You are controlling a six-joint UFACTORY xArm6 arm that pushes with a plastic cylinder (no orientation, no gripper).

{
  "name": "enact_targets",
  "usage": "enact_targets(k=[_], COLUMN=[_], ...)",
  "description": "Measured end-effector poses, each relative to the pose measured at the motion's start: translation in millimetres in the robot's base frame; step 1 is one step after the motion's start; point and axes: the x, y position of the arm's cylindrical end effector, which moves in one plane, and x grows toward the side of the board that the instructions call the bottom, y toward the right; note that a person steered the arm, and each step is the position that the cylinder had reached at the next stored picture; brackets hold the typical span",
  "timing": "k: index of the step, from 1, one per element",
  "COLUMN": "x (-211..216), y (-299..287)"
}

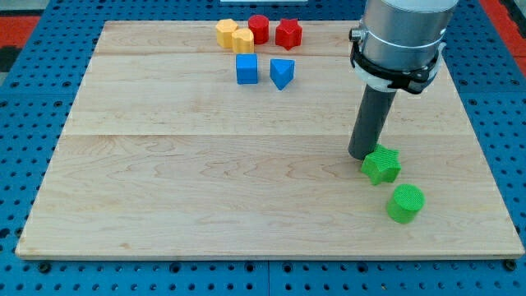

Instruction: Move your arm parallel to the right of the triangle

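Pale wooden board [205, 189] lies on a blue pegboard [25, 123], seen from one camera. Taking the blue triangle [282, 73] as landmark: a blue cube [246, 69] sits just to its left, two yellow blocks [234, 36], a red cylinder [259, 29] and a red star [288, 34] cluster above it. My tip [362, 154] stands well below and to its right, touching a green star [381, 164]; a green cylinder [405, 203] lies lower. No jaws exist on this rod. Likely the tip must travel upward to draw level with the triangle's right side.
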Motion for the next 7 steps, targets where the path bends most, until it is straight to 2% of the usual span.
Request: enact_targets(k=[2,5,6,7], x=[6,-13,-57,-90], y=[21,6,32,30])
